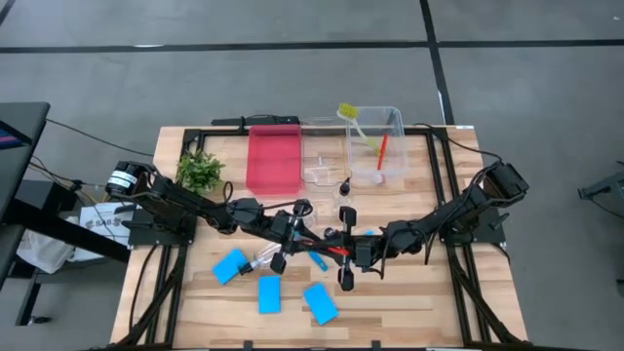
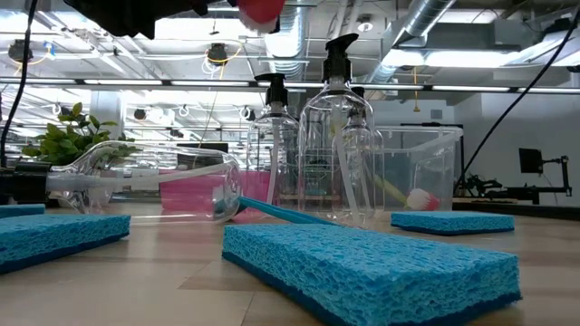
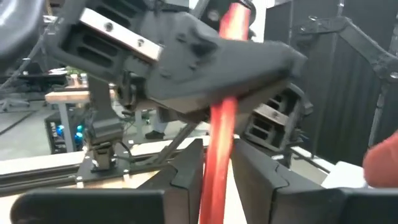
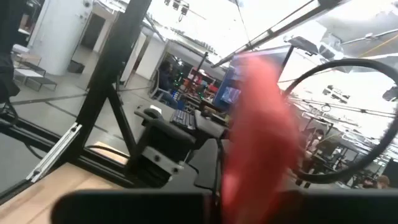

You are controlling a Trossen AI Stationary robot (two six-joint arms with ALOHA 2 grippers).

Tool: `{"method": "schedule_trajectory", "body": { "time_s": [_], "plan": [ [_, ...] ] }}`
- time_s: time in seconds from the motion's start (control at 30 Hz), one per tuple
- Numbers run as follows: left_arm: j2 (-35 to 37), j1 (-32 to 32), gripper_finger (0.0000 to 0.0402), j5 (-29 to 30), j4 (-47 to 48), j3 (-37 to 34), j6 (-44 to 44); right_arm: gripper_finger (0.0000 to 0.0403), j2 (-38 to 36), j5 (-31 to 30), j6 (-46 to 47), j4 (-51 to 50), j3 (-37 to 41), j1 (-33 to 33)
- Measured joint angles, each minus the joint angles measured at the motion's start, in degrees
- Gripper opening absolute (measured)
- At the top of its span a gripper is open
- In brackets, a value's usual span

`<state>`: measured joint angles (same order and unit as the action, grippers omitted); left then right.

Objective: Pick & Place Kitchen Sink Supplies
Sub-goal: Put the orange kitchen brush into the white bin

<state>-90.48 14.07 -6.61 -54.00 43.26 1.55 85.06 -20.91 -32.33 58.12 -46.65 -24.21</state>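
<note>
Red brush: its handle (image 3: 222,127) runs between the two grippers above the middle of the bench, off the surface; the judged step is a handover from one arm to the other.
Left gripper (image 1: 292,230): over the bench's middle, its fingers (image 3: 186,171) standing either side of the red handle; whether they press on it or have begun to let go, I cannot tell.
Right gripper (image 1: 353,250): just beside the left one, pinched fully together on the red brush.
Already placed: a yellow-green brush (image 1: 355,126) and a second red brush (image 1: 381,153) lean inside the clear bin (image 1: 395,117) at the far edge.
Still out, sponges: three blue sponges (image 1: 269,292) lie near the front edge, a fourth by the right arm.
Still out, bottles: three pump bottles (image 2: 337,136) stand mid-bench, one clear bottle (image 2: 149,177) lies on its side.
Still out, brush: a blue brush (image 2: 283,213) lies flat under the arms.
Red tray (image 1: 273,158): at the far edge, looks bare.
Progress: early, most supplies remain, as I judge it.
</note>
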Motion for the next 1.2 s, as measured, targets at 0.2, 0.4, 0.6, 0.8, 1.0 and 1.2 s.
{"method": "schedule_trajectory", "body": {
  "time_s": [0.2,0.4,0.6,0.8,1.0,1.2],
  "plan": [
    [0.00,0.10,0.0092,1.22,0.31,0.00,0.76,0.0006,0.00,-0.01,0.01,-0.44,0.00,0.00],
    [0.00,0.08,0.0092,1.39,0.37,0.00,0.95,0.0004,0.00,-0.04,-0.82,-0.73,0.00,0.00],
    [0.00,0.06,0.0092,1.40,0.40,0.00,1.07,0.0003,0.00,-0.04,-2.06,-1.13,0.00,-0.12],
    [0.00,-0.23,0.0092,1.05,0.47,0.00,1.15,0.0002,-1.19,-0.15,-2.77,-3.49,0.00,-0.89],
    [0.00,-0.68,0.0092,1.29,0.43,0.00,1.15,0.0001,-5.31,-1.45,-1.82,-13.12,-1.08,-2.04],
    [0.00,-0.66,0.0092,1.27,0.48,0.00,1.15,0.0001,-7.42,-6.98,-3.69,-16.63,-1.27,-4.37]
  ]
}}
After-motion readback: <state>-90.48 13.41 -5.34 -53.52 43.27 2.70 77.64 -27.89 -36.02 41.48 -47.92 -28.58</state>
